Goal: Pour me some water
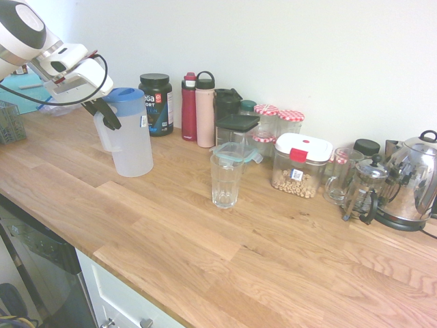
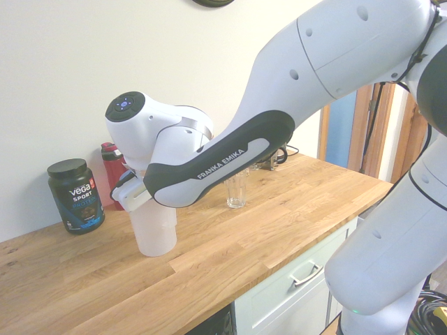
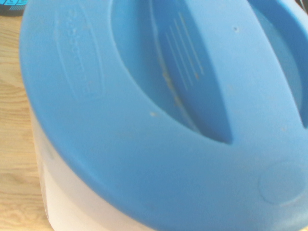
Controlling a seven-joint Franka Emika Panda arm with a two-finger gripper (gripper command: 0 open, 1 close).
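Standing near the worktop's back edge, a frosted plastic pitcher with a smooth blue lid has the robot's dark fingers shut at its handle. Any water inside is too faint to see. It should be light, stiff, slightly slippery; the handle suits gripping. A clear, breakable glass waits nearby.

I see the pitcher's blue lid filling nearly my whole wrist view, its pale translucent wall below the rim, wooden counter just beside it.
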